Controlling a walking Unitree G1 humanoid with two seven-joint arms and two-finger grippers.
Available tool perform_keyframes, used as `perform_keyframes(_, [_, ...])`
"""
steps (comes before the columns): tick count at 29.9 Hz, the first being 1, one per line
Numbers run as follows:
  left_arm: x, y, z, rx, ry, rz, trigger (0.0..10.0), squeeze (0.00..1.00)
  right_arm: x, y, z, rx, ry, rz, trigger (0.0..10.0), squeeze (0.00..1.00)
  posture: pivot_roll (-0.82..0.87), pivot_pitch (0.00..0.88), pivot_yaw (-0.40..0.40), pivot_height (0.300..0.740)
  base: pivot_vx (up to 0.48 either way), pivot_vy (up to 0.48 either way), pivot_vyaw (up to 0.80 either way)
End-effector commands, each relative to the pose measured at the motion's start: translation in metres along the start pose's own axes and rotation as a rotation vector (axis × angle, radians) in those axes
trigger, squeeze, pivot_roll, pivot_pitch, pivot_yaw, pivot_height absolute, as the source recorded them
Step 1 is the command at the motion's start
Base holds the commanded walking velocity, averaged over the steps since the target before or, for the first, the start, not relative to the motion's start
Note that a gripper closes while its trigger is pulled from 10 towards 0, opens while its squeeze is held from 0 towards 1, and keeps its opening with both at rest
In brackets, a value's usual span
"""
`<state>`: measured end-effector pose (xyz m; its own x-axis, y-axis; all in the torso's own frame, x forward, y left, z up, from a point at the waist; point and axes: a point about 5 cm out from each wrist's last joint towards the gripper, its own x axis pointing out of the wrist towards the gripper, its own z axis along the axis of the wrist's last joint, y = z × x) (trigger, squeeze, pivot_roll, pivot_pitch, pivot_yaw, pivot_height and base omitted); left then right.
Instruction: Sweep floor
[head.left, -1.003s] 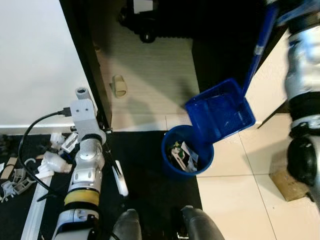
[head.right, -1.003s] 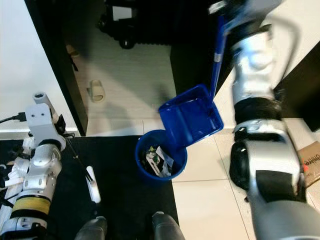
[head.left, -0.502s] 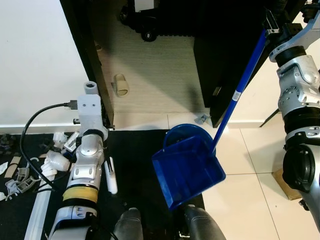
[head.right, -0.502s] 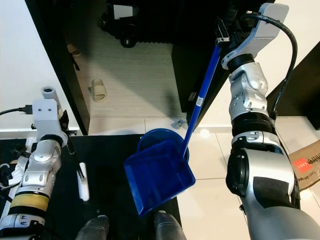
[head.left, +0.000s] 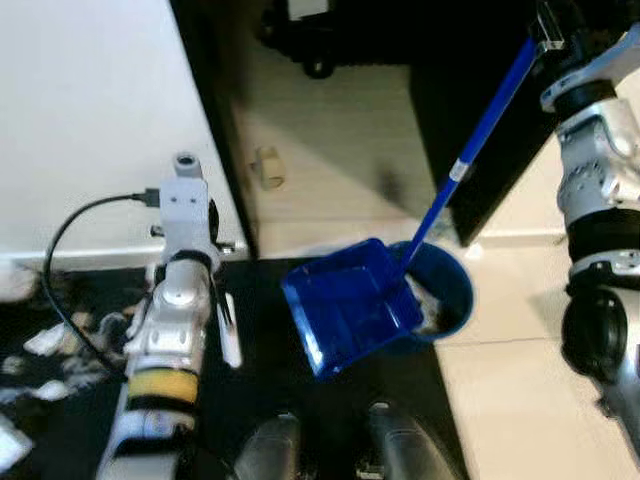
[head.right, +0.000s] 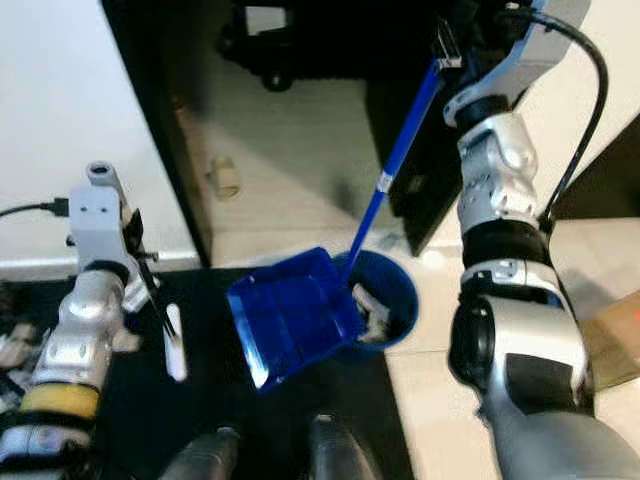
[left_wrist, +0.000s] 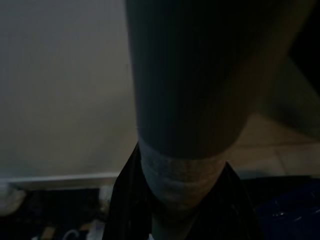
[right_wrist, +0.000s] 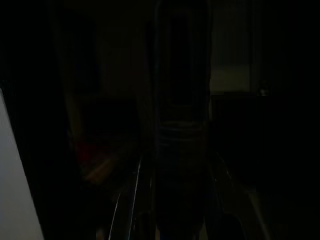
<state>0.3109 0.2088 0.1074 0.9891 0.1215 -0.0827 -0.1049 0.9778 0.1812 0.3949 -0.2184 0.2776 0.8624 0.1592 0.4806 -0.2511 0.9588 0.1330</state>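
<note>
Black mat (head.left: 300, 400) meets pale tile (head.left: 520, 400) at 3 o'clock; right tool (head.left: 545, 20) holds the dustpan (head.left: 350, 315) over the bin (head.left: 445, 290); left tool's (head.right: 150, 275) state is unclear.

Dustpan (head.left: 350, 315) left of bin (head.left: 445, 300) (overlapping rim); debris (head.left: 40, 345) far left.

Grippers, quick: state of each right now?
Left gripper: shut on the broom handle.
Right gripper: shut on the blue dustpan, at the top of its handle.
</note>
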Motion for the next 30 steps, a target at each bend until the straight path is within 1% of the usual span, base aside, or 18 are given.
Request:
perform_keyframes(1, [-0.003, 0.002, 0.005, 0.026, -0.023, -0.002, 10.0, 0.0, 0.006, 0.004, 0.012, 0.008, -0.043, 0.024, 10.0, 0.0, 0.08, 0.045, -0.076, 0.74, 0.0, 0.48, 0.0])
perform_keyframes(4, [-0.003, 0.002, 0.005, 0.032, -0.024, -0.004, 10.0, 0.0, 0.004, 0.006, 0.007, 0.003, -0.023, 0.035, 10.0, 0.0, 0.08, 0.047, -0.079, 0.74, 0.0, 0.48, 0.0])
perform_keyframes(5, [-0.004, 0.003, 0.005, 0.038, -0.023, -0.005, 10.0, 0.0, -0.001, 0.007, -0.001, -0.014, 0.004, 0.038, 10.0, 0.0, 0.08, 0.048, -0.08, 0.74, 0.0, 0.48, 0.0])
perform_keyframes(8, [-0.005, 0.004, 0.003, 0.047, -0.02, -0.004, 10.0, 0.0, -0.01, 0.009, -0.013, -0.047, 0.034, 0.035, 10.0, 0.0, 0.09, 0.049, -0.08, 0.74, 0.0, 0.48, 0.0])
perform_keyframes(9, [-0.005, 0.004, 0.003, 0.047, -0.02, -0.004, 10.0, 0.0, -0.01, 0.009, -0.013, -0.047, 0.034, 0.035, 10.0, 0.0, 0.09, 0.049, -0.08, 0.74, 0.0, 0.48, 0.0])
perform_keyframes(10, [-0.006, 0.005, 0.002, 0.049, -0.018, -0.002, 10.0, 0.0, -0.014, 0.01, -0.019, -0.054, 0.045, 0.033, 10.0, 0.0, 0.08, 0.049, -0.078, 0.74, 0.0, 0.48, 0.0])
perform_keyframes(11, [-0.007, 0.006, 0.001, 0.053, -0.014, 0.0, 10.0, 0.0, -0.027, 0.013, -0.035, -0.055, 0.068, 0.012, 10.0, 0.0, 0.08, 0.049, -0.077, 0.74, 0.0, 0.48, 0.0])
perform_keyframes(14, [-0.007, 0.006, 0.0, 0.054, -0.012, 0.001, 10.0, 0.0, -0.032, 0.015, -0.041, -0.06, 0.077, 0.004, 10.0, 0.0, 0.08, 0.048, -0.076, 0.74, 0.0, 0.48, 0.0])
perform_keyframes(15, [-0.007, 0.005, 0.0, 0.055, -0.011, 0.0, 10.0, 0.0, -0.041, 0.016, -0.052, -0.094, 0.094, -0.005, 10.0, 0.0, 0.09, 0.048, -0.077, 0.74, 0.0, 0.48, 0.0])
perform_keyframes(16, [-0.007, 0.005, 0.0, 0.055, -0.011, 0.0, 10.0, 0.0, -0.041, 0.016, -0.052, -0.094, 0.094, -0.005, 10.0, 0.0, 0.09, 0.048, -0.077, 0.74, 0.0, 0.48, 0.0])
perform_keyframes(17, [-0.008, 0.005, 0.0, 0.057, -0.011, 0.0, 10.0, 0.0, -0.051, 0.018, -0.062, -0.118, 0.11, -0.013, 10.0, 0.0, 0.09, 0.048, -0.076, 0.74, 0.0, 0.48, 0.0])
perform_keyframes(18, [-0.008, 0.003, 0.0, 0.06, -0.011, -0.003, 10.0, 0.0, -0.073, 0.02, -0.08, -0.169, 0.131, -0.034, 10.0, 0.0, 0.09, 0.048, -0.074, 0.74, 0.0, 0.48, 0.0])
perform_keyframes(19, [-0.008, 0.003, 0.0, 0.06, -0.011, -0.003, 10.0, 0.0, -0.073, 0.02, -0.08, -0.169, 0.131, -0.034, 10.0, 0.0, 0.09, 0.048, -0.074, 0.74, 0.0, 0.48, 0.0])
perform_keyframes(23, [-0.008, 0.001, -0.003, 0.06, -0.004, -0.011, 10.0, 0.0, -0.107, 0.018, -0.107, -0.216, 0.191, -0.128, 10.0, 0.0, 0.08, 0.052, -0.069, 0.74, 0.0, 0.48, 0.0])
perform_keyframes(25, [-0.009, -0.001, -0.005, 0.059, -0.001, -0.015, 10.0, 0.0, -0.121, 0.018, -0.119, -0.206, 0.225, -0.163, 10.0, 0.0, 0.08, 0.055, -0.068, 0.74, 0.0, 0.48, 0.0])
perform_keyframes(26, [-0.009, -0.001, -0.005, 0.058, 0.0, -0.015, 10.0, 0.0, -0.126, 0.018, -0.123, -0.198, 0.238, -0.173, 10.0, 0.0, 0.08, 0.055, -0.068, 0.74, 0.0, 0.48, 0.0])
perform_keyframes(27, [-0.009, -0.001, -0.005, 0.058, 0.0, -0.015, 10.0, 0.0, -0.126, 0.018, -0.123, -0.198, 0.238, -0.173, 10.0, 0.0, 0.08, 0.055, -0.068, 0.74, 0.0, 0.48, 0.0])
perform_keyframes(30, [-0.01, -0.004, -0.006, 0.057, 0.001, -0.02, 10.0, 0.0, -0.146, 0.017, -0.139, -0.194, 0.318, -0.207, 10.0, 0.0, 0.09, 0.056, -0.07, 0.74, 0.0, 0.48, 0.0])
